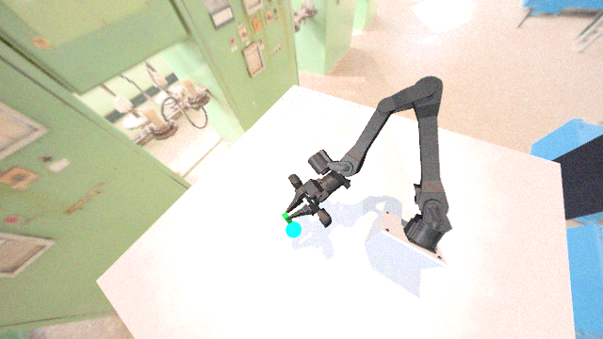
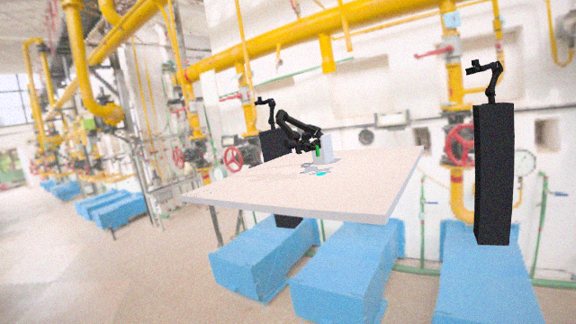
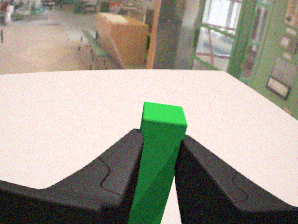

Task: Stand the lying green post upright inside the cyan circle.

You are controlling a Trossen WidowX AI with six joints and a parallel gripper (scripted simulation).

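Note:
The green post is held close to upright in the air above the table, its lower end clear of the table top in the exterior view. My gripper is shut on it, one finger on each side, with the top end sticking out past the fingertips in the wrist view. The cyan circle lies flat on the table, just below the post in the top and exterior views. The circle is not visible in the wrist view.
The pale table carries the arm's light base block at the other side from the fingertips. The arm's shadow falls beside the circle. Black pillars and blue blocks stand off the table.

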